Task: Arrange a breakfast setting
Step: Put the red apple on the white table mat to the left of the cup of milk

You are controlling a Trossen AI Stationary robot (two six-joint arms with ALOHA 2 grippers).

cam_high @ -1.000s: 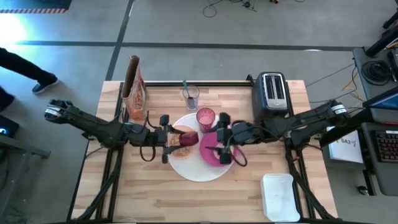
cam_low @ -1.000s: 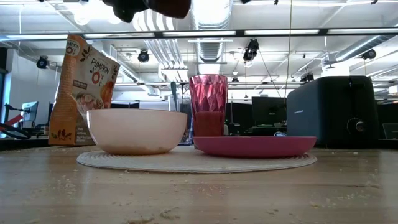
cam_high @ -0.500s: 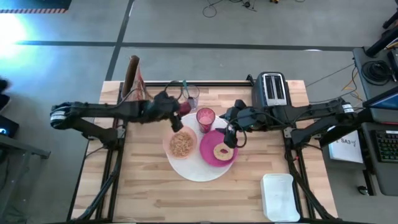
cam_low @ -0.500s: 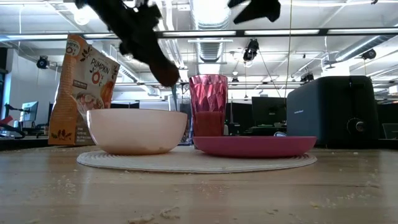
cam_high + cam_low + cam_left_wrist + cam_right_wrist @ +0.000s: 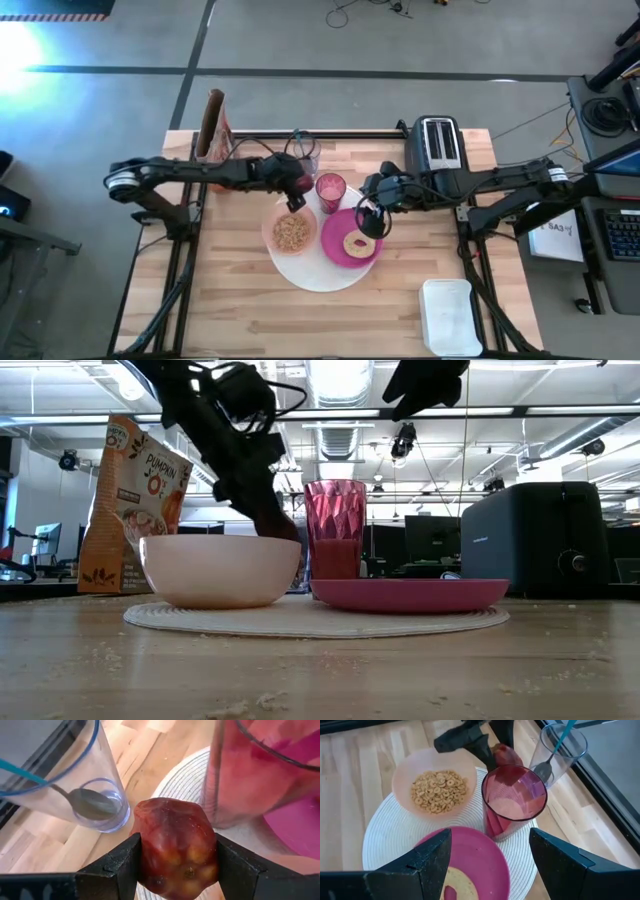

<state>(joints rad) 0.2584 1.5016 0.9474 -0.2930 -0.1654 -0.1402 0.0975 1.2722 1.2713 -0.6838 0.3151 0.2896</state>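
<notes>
since half a second ago the left gripper point(image 5: 297, 192) has dropped lower and further in, and now pinches the small red fruit point(image 5: 178, 847) just above the back rim of the peach cereal bowl point(image 5: 291, 230), between the bowl and the pink translucent cup point(image 5: 331, 188). the right gripper point(image 5: 369, 214) has shifted sideways and a little lower; its fingers are spread wide and hold nothing, over the back edge of the magenta plate point(image 5: 352, 240), where the bagel point(image 5: 356, 243) lies.

the bowl, full of cereal rings, and the plate sit side by side on the big round white placemat point(image 5: 315, 270) at the middle of the bench point(image 5: 330, 315). a clear glass point(image 5: 305, 152) with the teal-handled spoon point(image 5: 551, 755) in it stands behind the cup, off the mat. the colourful crinkled bag point(image 5: 213, 128) is at the bench's back left corner, the black toaster point(image 5: 437, 146) towards its back right, and a white tray point(image 5: 446, 317) near the front right corner. cup and glass crowd the fruit closely.
</notes>
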